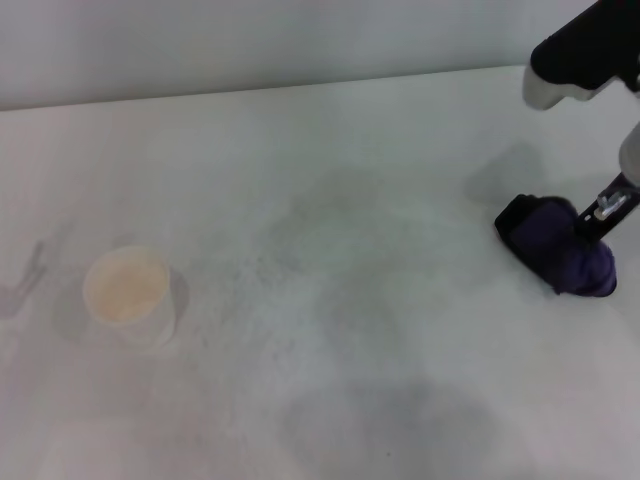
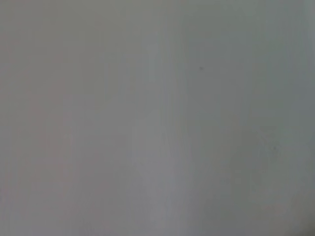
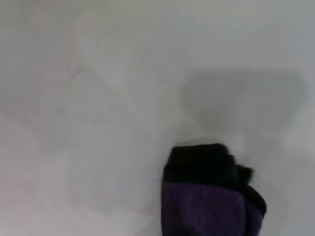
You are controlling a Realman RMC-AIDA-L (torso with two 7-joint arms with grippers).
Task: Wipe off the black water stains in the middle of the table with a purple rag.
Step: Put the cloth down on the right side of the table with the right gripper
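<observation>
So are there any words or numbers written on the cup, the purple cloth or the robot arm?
None can be read anywhere.
Paper cup: plain, no print showing.
Purple rag: purple with black edging, no label visible.
Right gripper: dark parts, no markings readable.
Table: bare white, only faint grey smudges.

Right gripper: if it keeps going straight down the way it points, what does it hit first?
The purple rag, already at the right gripper; directly beneath lies the table. Whether the rag touches the tabletop is unclear.
</observation>
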